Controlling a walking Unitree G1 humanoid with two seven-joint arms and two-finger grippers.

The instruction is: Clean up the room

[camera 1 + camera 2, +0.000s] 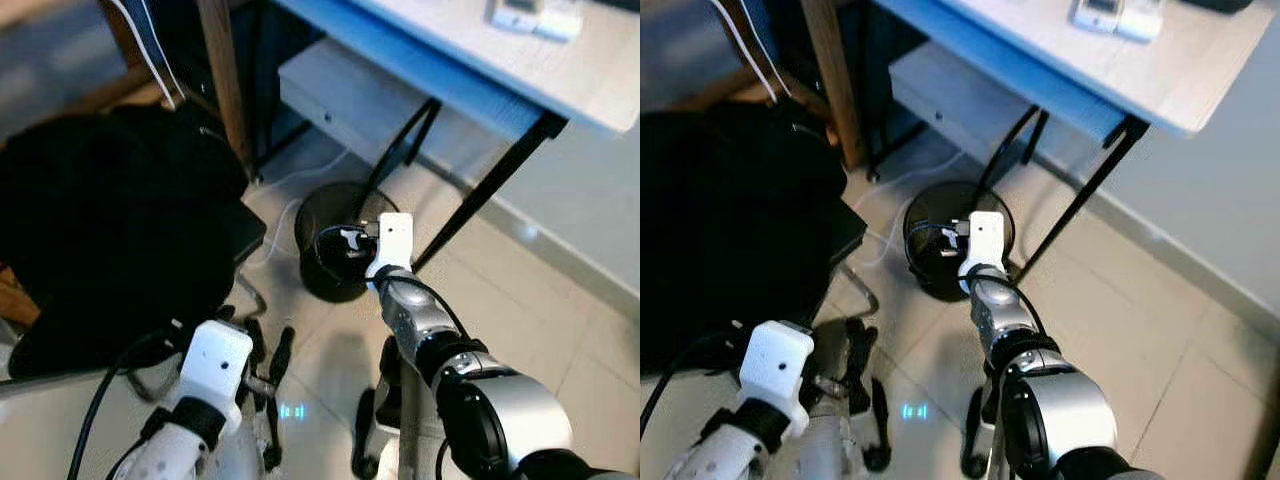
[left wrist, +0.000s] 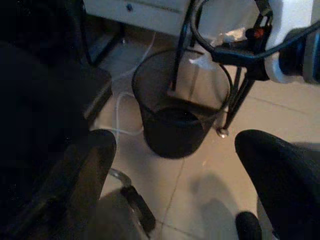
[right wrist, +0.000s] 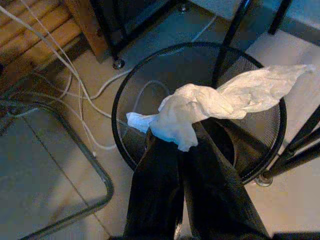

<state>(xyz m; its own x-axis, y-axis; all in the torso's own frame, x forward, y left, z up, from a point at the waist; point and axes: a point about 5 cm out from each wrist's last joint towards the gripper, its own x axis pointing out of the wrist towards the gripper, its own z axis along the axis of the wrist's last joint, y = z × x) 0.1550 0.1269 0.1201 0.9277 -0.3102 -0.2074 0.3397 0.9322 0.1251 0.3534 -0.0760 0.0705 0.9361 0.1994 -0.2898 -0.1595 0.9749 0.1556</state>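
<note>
My right tool (image 3: 186, 145) is clamped on a crumpled white tissue (image 3: 210, 105), held directly above the black mesh wastebasket (image 3: 125, 95) for dropping. My left tool (image 2: 175, 165), spread wide and empty, hangs beside that wastebasket.

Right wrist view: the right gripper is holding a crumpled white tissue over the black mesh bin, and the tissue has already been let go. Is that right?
Not quite. The right gripper holds the crumpled white tissue over the black mesh bin, but the tissue is not released: the right wrist view shows it pinched between the shut black fingers.
</note>
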